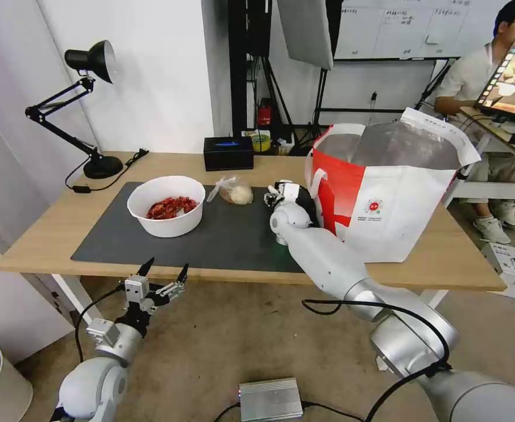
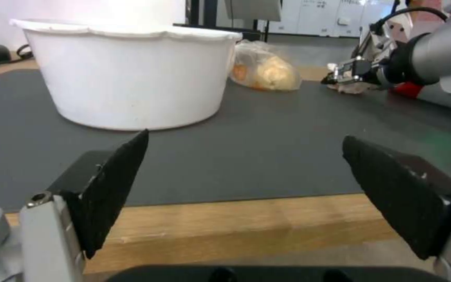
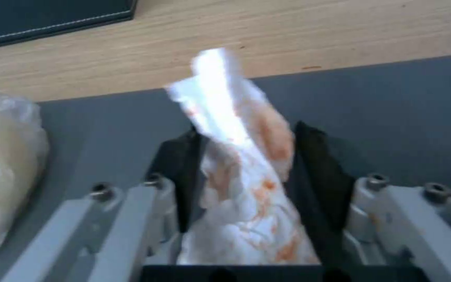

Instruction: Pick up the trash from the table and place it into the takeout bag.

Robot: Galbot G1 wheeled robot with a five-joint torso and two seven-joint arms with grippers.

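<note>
The right gripper (image 3: 246, 172) is closing its jaws on the crumpled white tissue (image 3: 241, 156), which is stained orange and stands up between the two black pads. In the head view this gripper (image 1: 276, 196) sits low over the dark grey mat (image 1: 234, 234), just beside the red side panel of the takeout bag (image 1: 386, 193). The bag stands upright on the right part of the table (image 1: 46, 234) with its foil-lined mouth open.

The left gripper (image 1: 165, 272) waits below the table's front edge, jaws wide apart and holding nothing.

Still on the mat: the white bowl of red shells (image 1: 166, 205) and the clear bag with a beige lump (image 1: 234, 192), the latter near the right gripper.

Judgement: the step in hand is grasping the tissue. The tissue is light and not yet pinched, so the grip should hold firm until it is well over the opening. The lift should be straight up to clear the bag's tall rim and its white loop handle (image 1: 315, 181) before crossing over. Release should come inside the mouth, not above it, lest the tissue drift out.
</note>
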